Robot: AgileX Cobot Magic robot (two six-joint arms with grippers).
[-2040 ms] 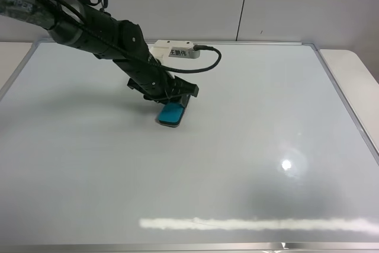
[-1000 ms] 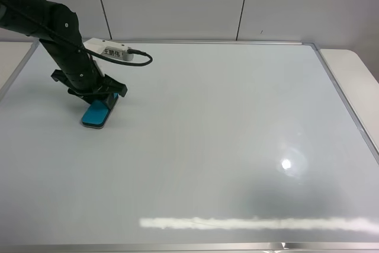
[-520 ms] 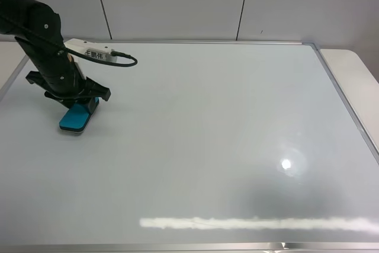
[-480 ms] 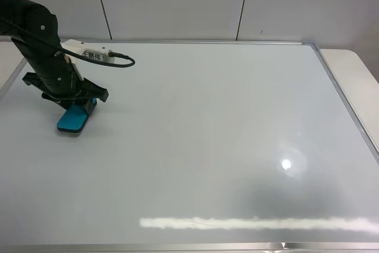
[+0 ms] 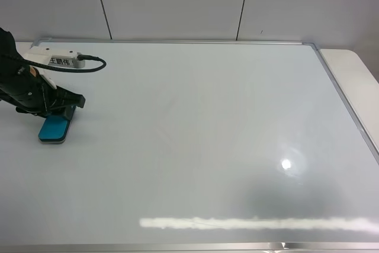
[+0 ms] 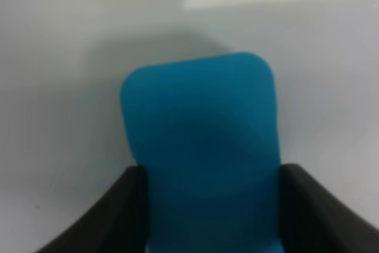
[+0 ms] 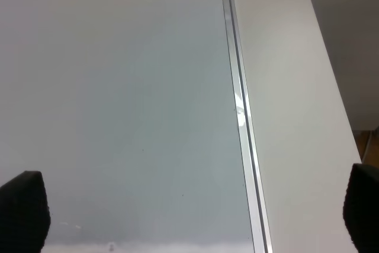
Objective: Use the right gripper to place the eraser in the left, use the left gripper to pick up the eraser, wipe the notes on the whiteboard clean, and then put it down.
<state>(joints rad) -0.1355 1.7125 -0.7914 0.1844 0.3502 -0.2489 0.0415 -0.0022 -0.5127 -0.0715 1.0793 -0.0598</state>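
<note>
The blue eraser (image 5: 54,128) lies flat on the whiteboard (image 5: 195,134) near its left edge. My left gripper (image 5: 57,112) is shut on the eraser's far end and presses it on the board. In the left wrist view the eraser (image 6: 204,146) sits between the two black fingers (image 6: 112,214). The board surface shows no notes. My right gripper is out of the exterior view; in the right wrist view its fingertips (image 7: 21,208) stand wide apart and empty above the whiteboard's right frame (image 7: 240,111).
The whiteboard's metal frame (image 5: 340,93) runs along the right side, with the white table (image 5: 355,69) beyond it. A white camera module with a black cable (image 5: 59,61) rides on my left arm. A wall with panel seams stands behind the board.
My left gripper has slid the eraser across the board from the upper middle to the far left edge, and a little nearer the front.
</note>
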